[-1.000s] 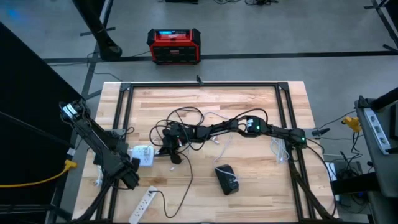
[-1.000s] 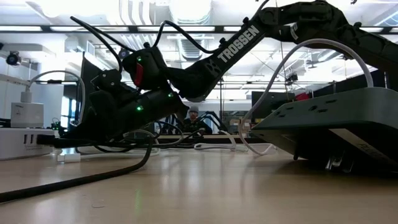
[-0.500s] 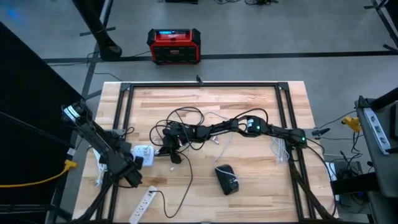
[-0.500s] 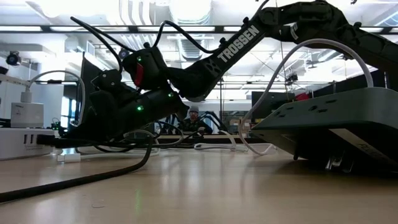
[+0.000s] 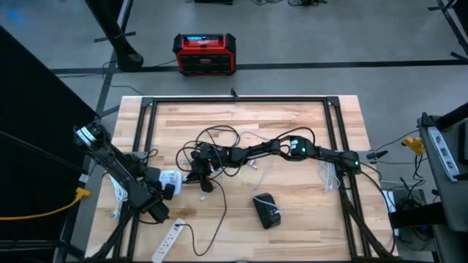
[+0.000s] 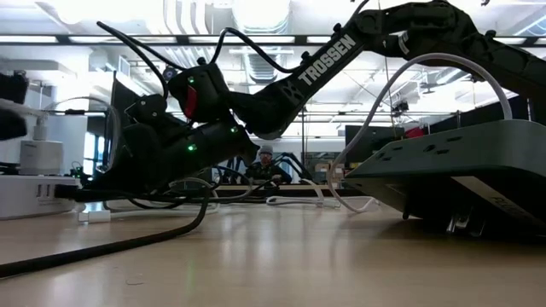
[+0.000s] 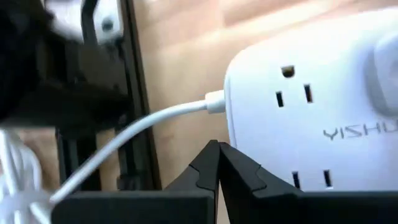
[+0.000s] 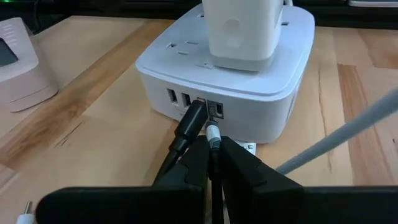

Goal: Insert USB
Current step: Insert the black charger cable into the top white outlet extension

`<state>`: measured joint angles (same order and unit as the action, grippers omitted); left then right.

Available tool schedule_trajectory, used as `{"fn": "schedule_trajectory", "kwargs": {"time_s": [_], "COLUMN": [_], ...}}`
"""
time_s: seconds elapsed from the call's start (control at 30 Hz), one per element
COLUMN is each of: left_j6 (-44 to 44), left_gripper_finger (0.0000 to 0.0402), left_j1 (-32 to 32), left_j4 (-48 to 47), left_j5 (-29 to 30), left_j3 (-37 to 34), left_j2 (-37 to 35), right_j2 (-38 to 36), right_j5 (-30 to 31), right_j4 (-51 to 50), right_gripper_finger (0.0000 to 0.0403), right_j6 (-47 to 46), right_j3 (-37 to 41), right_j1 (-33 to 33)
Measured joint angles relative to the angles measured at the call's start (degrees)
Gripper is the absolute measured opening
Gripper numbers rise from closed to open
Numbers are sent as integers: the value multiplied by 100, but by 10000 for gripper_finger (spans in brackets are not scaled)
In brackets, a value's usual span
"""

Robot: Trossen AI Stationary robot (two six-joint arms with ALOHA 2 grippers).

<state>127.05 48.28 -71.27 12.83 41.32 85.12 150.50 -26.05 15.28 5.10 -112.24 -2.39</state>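
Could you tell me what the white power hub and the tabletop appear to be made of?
Power hub: likely moulded plastic, smooth satin white with soft highlights and rounded edges. Tabletop: apparently wood, butcher-block style, with visible grain and joined strips and a light sheen.

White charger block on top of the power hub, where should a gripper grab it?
Probably its two flat side faces, coming down from above: the charger block stands upright on the power hub, a boxy body rising clear of its top.
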Motion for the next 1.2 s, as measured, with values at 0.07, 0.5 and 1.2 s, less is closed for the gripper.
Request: {"fn": "schedule_trajectory", "kwargs": {"time_s": [0.07, 0.5, 1.2], "left_j6": [-63, -412, -449], "left_gripper_finger": [0, 0, 0], "left_j1": [-151, -219, -206], "left_j4": [-83, 21, 88], "left_j5": [114, 99, -86], "left_j3": [3, 94, 105], "left_j2": [-7, -20, -20], "right_j2": [0, 0, -32], "right_j5": [-14, 3, 1044], "right_j4": [-10, 57, 254], "right_gripper_finger": [14, 14, 14], "right_j6": [5, -5, -677], "right_j3": [1, 6, 103], "right_j1": [-2, 4, 52]}}
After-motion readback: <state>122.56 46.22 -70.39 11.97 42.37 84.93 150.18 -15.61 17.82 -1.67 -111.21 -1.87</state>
